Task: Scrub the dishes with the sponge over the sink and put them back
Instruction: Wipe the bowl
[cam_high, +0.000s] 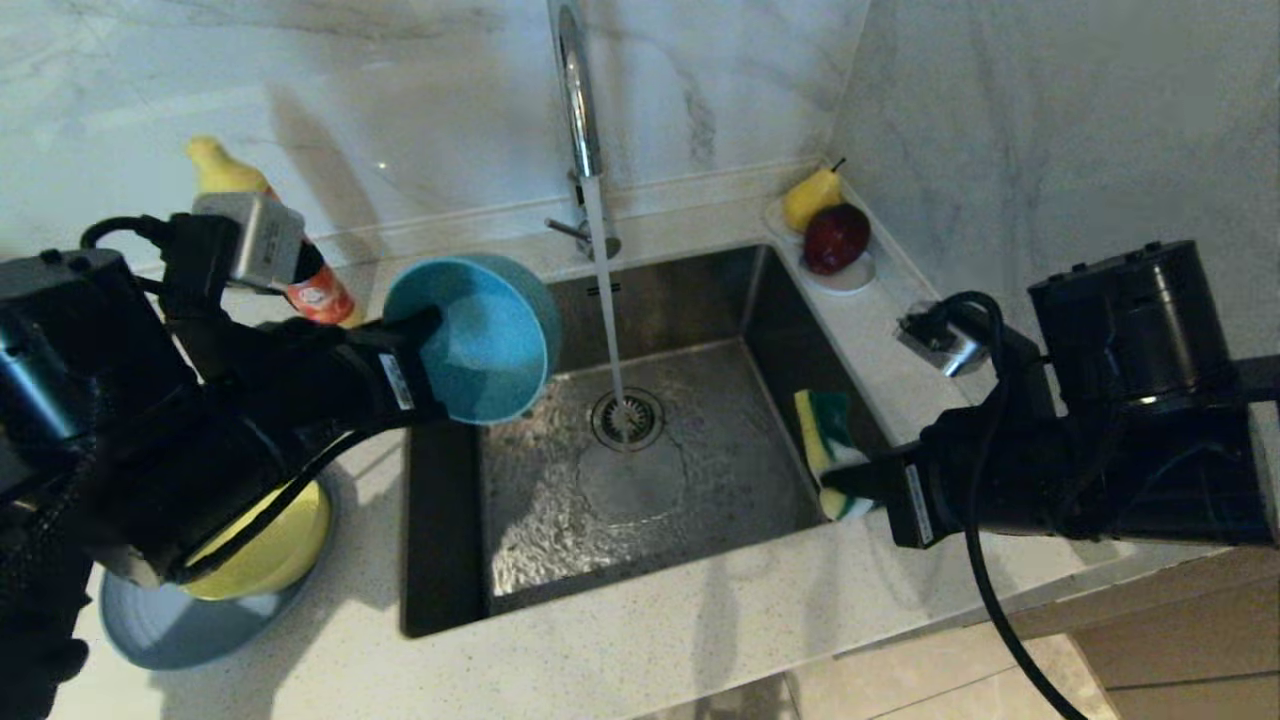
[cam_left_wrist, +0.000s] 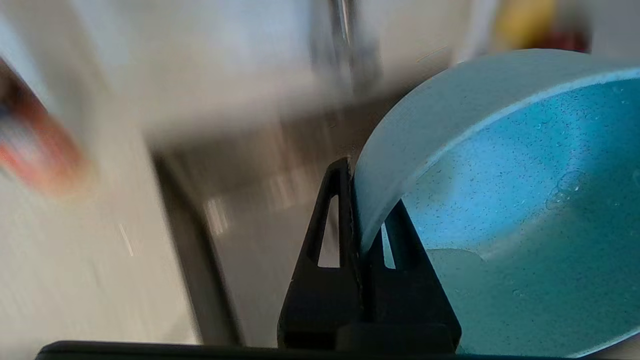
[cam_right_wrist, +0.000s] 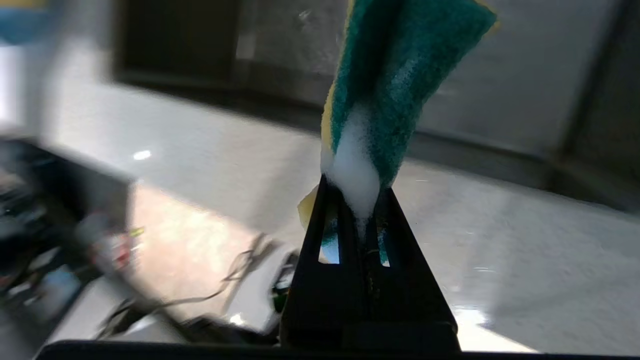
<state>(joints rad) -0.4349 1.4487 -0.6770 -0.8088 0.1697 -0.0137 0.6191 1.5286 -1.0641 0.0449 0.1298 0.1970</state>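
White foam on the sponge (cam_right_wrist: 400, 90), clamped by the right gripper (cam_right_wrist: 357, 200), shows in both the head and right wrist views.

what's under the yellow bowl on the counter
The yellow bowl sits on the grey-blue plate, on the counter left of the sink. The left arm covers most of the bowl, so its inside cannot be seen.

I'm looking at a home kitchen: stainless sink (cam_high: 640, 470) sunk into a pale speckled stone bench (cam_high: 650, 640), chrome tap (cam_high: 578, 100) running water onto the drain strainer (cam_high: 627, 418), marble-look wall panels (cam_high: 1050, 130), a dish soap bottle (cam_high: 300, 270), a saucer (cam_high: 845, 275) with pear (cam_high: 810, 198) and apple (cam_high: 836, 238) in the corner.
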